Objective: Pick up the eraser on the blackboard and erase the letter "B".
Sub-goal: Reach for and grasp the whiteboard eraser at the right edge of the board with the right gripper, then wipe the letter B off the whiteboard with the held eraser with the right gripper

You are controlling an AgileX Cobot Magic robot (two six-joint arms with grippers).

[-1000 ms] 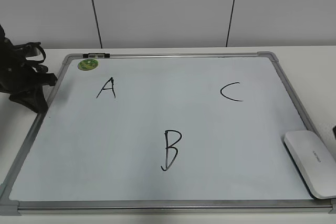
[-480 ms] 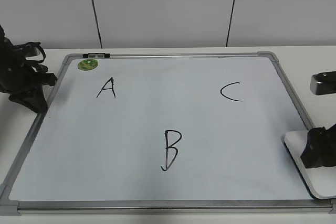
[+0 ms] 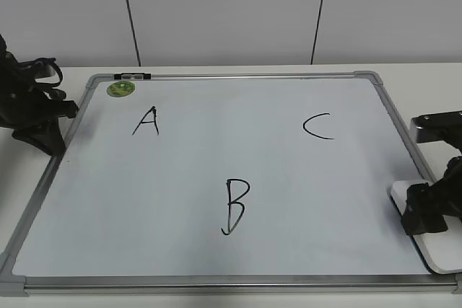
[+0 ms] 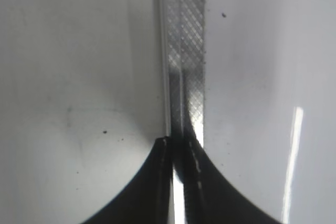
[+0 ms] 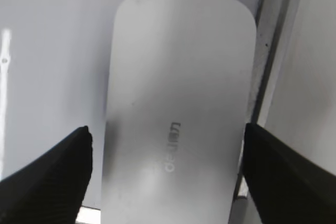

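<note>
The blackboard [image 3: 216, 171] is a pale glossy board with a silver frame, lying flat on the table. The black letter "B" [image 3: 235, 206] is at its lower middle. The white eraser [image 3: 433, 247] lies at the board's right lower edge, mostly covered by my right gripper [image 3: 426, 210]. In the right wrist view the eraser [image 5: 178, 114] lies between the two open fingers of the right gripper [image 5: 167, 145], which straddle its sides. My left gripper [image 3: 43, 117] rests at the board's left edge; in the left wrist view its fingers [image 4: 180, 145] are pressed together over the frame.
Black letters "A" [image 3: 146, 121] and "C" [image 3: 317, 126] are on the board. A round green magnet [image 3: 120, 89] sits at the top left corner, beside a black clip [image 3: 133, 76]. A white wall stands behind the table.
My right arm came in from the right edge and dropped over the eraser, moving a little left in the last half second. The left arm barely moved.
</note>
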